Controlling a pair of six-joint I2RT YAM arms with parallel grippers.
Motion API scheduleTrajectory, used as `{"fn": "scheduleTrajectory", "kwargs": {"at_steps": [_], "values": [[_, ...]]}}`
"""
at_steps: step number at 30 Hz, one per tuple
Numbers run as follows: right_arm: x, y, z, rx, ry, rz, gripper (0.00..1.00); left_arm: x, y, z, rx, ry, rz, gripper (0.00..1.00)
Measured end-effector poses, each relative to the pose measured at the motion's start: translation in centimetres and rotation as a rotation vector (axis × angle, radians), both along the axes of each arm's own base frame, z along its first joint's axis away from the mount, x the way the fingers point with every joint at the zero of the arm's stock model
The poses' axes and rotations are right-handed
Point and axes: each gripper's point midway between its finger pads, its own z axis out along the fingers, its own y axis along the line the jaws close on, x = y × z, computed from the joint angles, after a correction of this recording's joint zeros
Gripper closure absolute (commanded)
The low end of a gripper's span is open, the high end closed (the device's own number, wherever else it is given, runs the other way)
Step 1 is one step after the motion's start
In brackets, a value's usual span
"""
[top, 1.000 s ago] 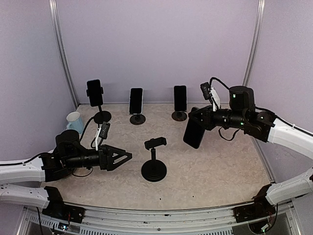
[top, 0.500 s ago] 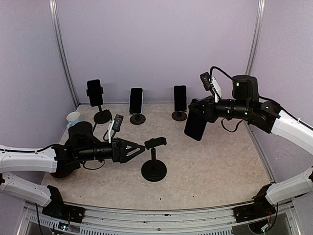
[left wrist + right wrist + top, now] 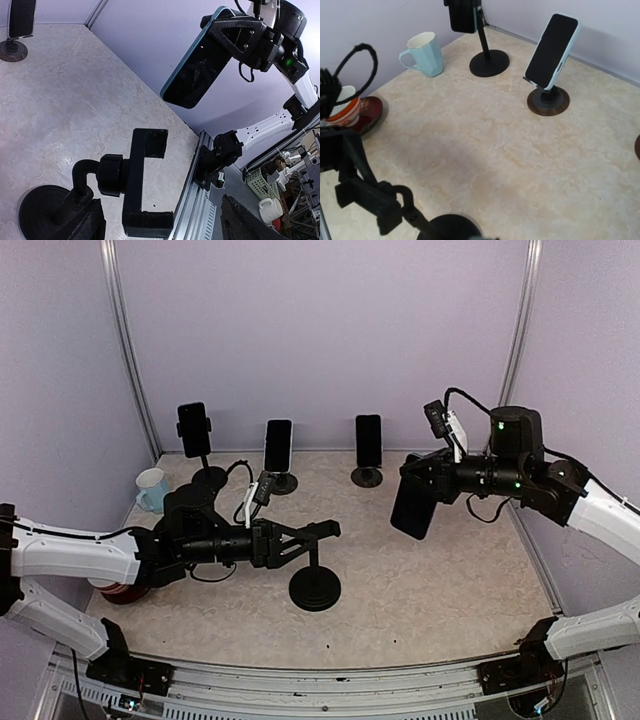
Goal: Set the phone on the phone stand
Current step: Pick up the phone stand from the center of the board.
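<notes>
The empty phone stand (image 3: 315,587) stood on the tabletop (image 3: 440,585), with its clamp head raised on a bent stem. The left gripper (image 3: 314,536) reached in from the stand's left, level with that clamp head. Its jaws were apart, one finger on each side of the clamp, and it could not be told whether either finger touched it. In the left wrist view the fingers (image 3: 85,222) showed dark at the bottom corners, with the clamp between them.

The phone (image 3: 412,508) was in the air to the right of the stand and above it, well apart from it. It was clamped in the right gripper (image 3: 425,485) and tilted, its dark face turned down toward the stand.

Behind the stand, along the back wall, a tall stand (image 3: 209,478), a middle stand (image 3: 281,483) and a right-hand stand (image 3: 367,476) each carried a phone. A pale blue mug (image 3: 150,488) stood behind and to the left of the stand. A cup on a red saucer (image 3: 370,112) sat to the stand's left.
</notes>
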Motion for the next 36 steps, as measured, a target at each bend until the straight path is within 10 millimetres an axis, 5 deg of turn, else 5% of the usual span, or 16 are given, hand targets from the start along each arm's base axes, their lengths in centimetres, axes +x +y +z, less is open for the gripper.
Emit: {"fn": "scheduleTrajectory", "kwargs": {"at_steps": [13, 21, 36], "values": [[-0.7, -0.7, 0.3, 0.004, -0.011, -0.004, 1.0, 0.0, -0.7, 0.6, -0.021, -0.01, -0.003, 0.27], [-0.9, -0.7, -1.5, -0.016, 0.02, 0.0, 1.0, -0.2, -0.4, 0.0, -0.014, -0.004, 0.013, 0.19], [-1.1, -0.8, -2.2, -0.014, 0.039, 0.0, 1.0, -0.3, 0.5, 1.0, -0.03, -0.026, 0.035, 0.24]]}}
